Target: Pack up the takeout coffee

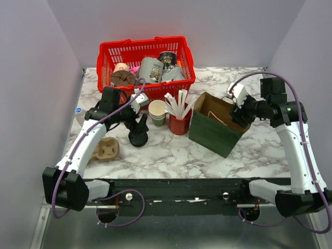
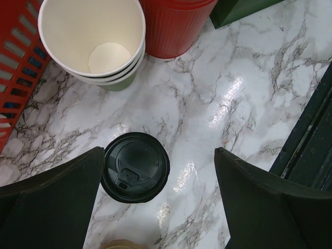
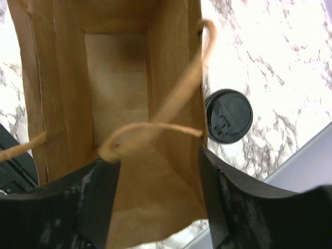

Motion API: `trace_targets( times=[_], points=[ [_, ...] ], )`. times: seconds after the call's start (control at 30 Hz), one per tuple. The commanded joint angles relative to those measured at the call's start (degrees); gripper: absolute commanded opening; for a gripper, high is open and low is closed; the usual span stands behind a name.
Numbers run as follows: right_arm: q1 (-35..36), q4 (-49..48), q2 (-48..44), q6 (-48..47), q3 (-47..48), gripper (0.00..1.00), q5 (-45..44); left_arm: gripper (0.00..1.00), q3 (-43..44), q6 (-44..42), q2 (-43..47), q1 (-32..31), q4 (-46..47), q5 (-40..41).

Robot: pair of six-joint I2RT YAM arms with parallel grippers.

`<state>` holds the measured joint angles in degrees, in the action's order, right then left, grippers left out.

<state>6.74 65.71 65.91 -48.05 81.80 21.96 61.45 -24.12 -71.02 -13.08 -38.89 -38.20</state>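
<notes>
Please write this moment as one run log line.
left gripper: open, black lid below | right gripper: at paper bag mouth, grip unclear | paper bag: looks empty

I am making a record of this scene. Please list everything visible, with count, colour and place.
table: one, white-grey marble, under everything
basket: one, red, at the back
mixed items: several, many colours, in the basket
stack of cups: one, green outside, white inside, in front of the basket
red cup: one, holding white sticks, right of the stack
bag: one, green outside, brown inside, right of the red cup
cup carrier: one, tan, near left
lid: one, black, below the left gripper
second lid: one, black, beside the bag
left gripper: one, black, open
right gripper: one, black, open at the bag's mouth
</notes>
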Motion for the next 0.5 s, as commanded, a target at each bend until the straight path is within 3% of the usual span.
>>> trace_targets(
  times=[0.0, 0.13, 0.27, 0.47],
  points=[
    [-0.2, -4.4, 3.4, 0.1, 2.8, 0.64, 4.3, 0.95, 0.9, 0.5, 0.2, 0.2, 0.0, -1.2],
    [-0.2, -4.3, 7.1, 1.2, 5.7, 0.49, 2.1, 0.95, 1.2, -0.5, 0.5, 0.2, -1.4, 0.1],
    [-1.5, -3.9, 8.9, 1.5, 6.1, 0.46, -0.2, 0.95, 1.1, -7.8, 1.5, 0.3, -6.0, 1.8],
    [-4.4, -3.0, 9.9, 2.2, 7.9, 0.37, 4.3, 0.95, -0.1, -15.2, 2.7, 0.5, -11.1, 5.0]
  ],
)
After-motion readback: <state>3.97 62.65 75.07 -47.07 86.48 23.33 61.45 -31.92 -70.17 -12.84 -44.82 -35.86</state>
